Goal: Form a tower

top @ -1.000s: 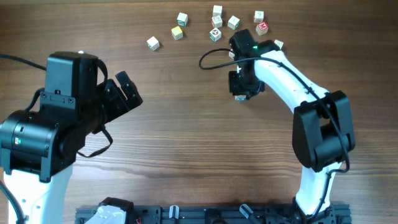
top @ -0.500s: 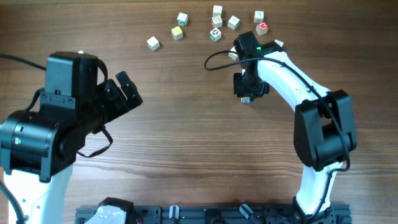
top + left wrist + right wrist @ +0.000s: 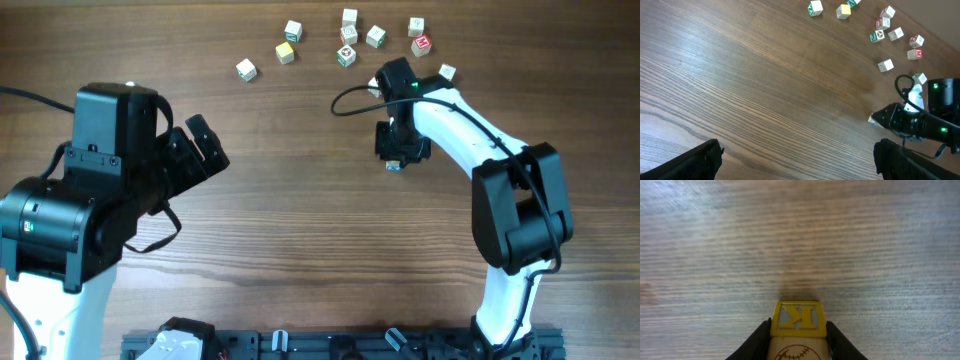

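1. The right gripper (image 3: 397, 160) is right of centre in the overhead view, clenched on a pale wooden cube (image 3: 797, 317) with a yellow-framed "K" on its front face; a red baseball drawing shows on the face below it.
2. Whether that cube touches the table (image 3: 300, 230) cannot be told.
3. The left gripper (image 3: 198, 150) hangs at the left, jaws spread wide, grasping nothing.
4. The loose cubes (image 3: 349, 35) lie scattered along the upper centre of the overhead view, near the right gripper.
5. From above, whether any of them are stacked cannot be told.
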`<state>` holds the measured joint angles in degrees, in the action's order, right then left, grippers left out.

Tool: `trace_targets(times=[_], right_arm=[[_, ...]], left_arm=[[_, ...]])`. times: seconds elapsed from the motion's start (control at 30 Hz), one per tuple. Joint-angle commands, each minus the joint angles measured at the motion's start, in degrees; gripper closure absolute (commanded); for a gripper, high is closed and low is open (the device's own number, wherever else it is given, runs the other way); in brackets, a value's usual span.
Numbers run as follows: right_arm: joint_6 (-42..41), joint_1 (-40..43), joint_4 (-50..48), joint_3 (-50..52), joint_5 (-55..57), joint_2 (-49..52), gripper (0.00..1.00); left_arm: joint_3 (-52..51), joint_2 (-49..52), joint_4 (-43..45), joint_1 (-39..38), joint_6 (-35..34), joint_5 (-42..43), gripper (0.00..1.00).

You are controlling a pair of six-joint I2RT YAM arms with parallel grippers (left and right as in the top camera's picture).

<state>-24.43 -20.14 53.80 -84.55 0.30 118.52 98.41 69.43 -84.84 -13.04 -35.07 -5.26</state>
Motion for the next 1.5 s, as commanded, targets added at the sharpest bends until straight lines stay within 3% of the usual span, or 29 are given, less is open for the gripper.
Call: trace_targets(times=[0.0,0.3,0.57,0.83,1.47], right_arm=[[-0.2,-0.1,-0.6,0.9,0.9,1.2,0.8],[0.4,-0.1,-0.6,0.9,0.9,1.2,0.73],[0.4,-0.1,-0.6,0.8,0.7,1.2,0.57],[0.4,-0.1,-0.6,0.8,-0.3,1.2,0.49],[0.4,-0.1,1.8,-1.3,-0.4,1.2,0.38]], left_arm=[[0.1,0.0,0.1,-0.3,-0.1,-0.8,0.0],[0.1,0.0,0.1,-0.2,-0.1,-0.8,0.0],[0.1,0.0,0.1,-0.2,-0.1,-0.8,0.0],[0.1,0.0,0.1,-0.3,-0.1,-0.8,0.0],[0.1,0.0,0.1,-0.2,-0.1,-0.8,0.0]])
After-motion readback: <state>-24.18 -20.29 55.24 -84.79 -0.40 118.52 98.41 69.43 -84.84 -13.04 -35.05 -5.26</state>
